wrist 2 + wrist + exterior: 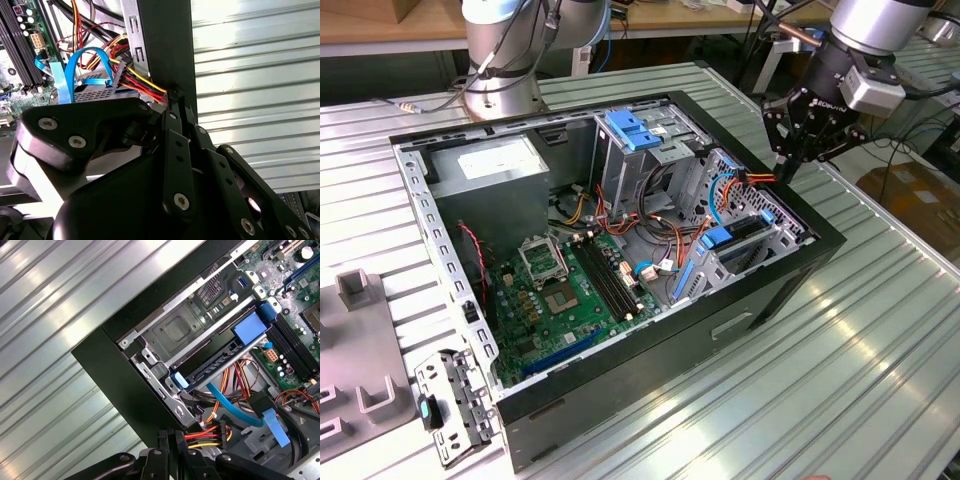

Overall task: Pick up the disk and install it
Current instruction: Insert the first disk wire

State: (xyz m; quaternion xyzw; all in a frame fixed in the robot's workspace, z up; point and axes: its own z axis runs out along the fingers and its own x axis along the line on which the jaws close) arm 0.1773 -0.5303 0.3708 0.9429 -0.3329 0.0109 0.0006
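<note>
The disk (748, 228) lies slotted in the drive cage at the exterior view's right end of the open computer case (620, 395), with only its dark edge and blue side rails showing. In the first wrist view the disk (215, 364) sits between two blue rail tabs under the cage's metal top. My gripper (787, 168) hangs over the case's rim just behind that cage, shut and holding a bundle of wires. In both wrist views its black fingertips (170, 436) (175, 102) meet at the case wall, around the red, yellow and black wire bundle (202, 436).
A blue data cable (75, 70) loops over the cage. The motherboard (570, 290) fills the case floor, a grey power supply (495, 165) stands at its far end, and a blue bracket (635, 130) tops another cage. A loose metal bracket (455, 405) lies on the ribbed table (840, 380).
</note>
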